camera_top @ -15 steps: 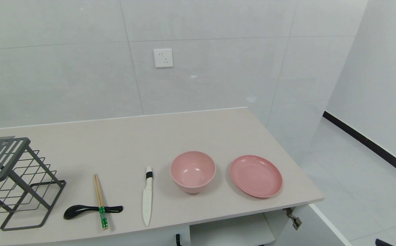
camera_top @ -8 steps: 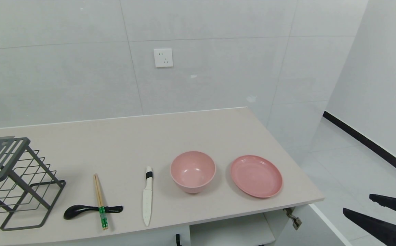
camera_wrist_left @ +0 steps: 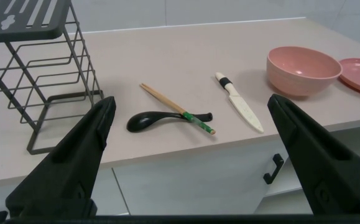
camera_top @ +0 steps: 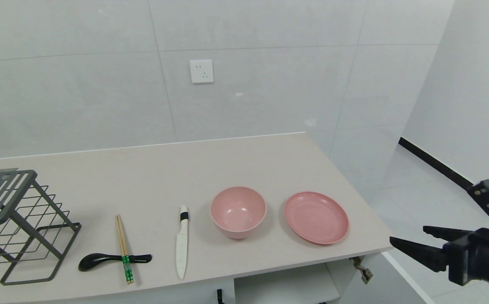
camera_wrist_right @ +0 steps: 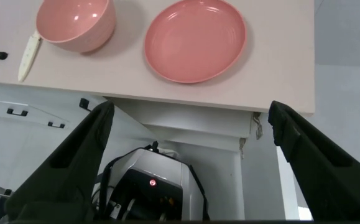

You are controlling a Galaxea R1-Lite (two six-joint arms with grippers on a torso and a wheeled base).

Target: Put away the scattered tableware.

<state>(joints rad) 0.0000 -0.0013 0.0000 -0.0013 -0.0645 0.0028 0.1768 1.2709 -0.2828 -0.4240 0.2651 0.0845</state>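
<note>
Tableware lies all on the worktop (camera_top: pixel 164 169), and both pincers are released, with nothing between their fingers. The right pincer (camera_top: pixel 407 234) hangs beyond the right end of the worktop, over the floor (camera_top: pixel 417 185), and its black fingers are spread apart and point toward the worktop's front corner. Its own camera looks down between the two fingers on the corner of the worktop and on the open cupboard (camera_wrist_right: pixel 186 127) below it. The left pincer (camera_wrist_left: pixel 191 99) is in front of the worktop's front edge, with its fingers spread wide, and it faces the pieces on the left part.

Nearest to the right pincer is the pink plate (camera_top: pixel 316 217), which lies flat near the right end. Just beside it on the left stands the pink bowl (camera_top: pixel 238 212), upright, apart from the plate. Further left lies the white knife (camera_top: pixel 182 242), with a black band on its handle; the handle points to the wall (camera_top: pixel 101 93) and the blade tip points to the front edge. Left of the knife lie the wooden chopsticks (camera_top: pixel 123 247), side by side, with their green ends toward the front edge. They rest across the handle of the black spoon (camera_top: pixel 101 260), which lies along the front edge with its scoop to the left. At the left end stands the dark grey wire rack (camera_top: pixel 12 219) with a slotted top, apart from the spoon. A white socket (camera_top: pixel 201 71) sits on the tiled wall behind the worktop.
</note>
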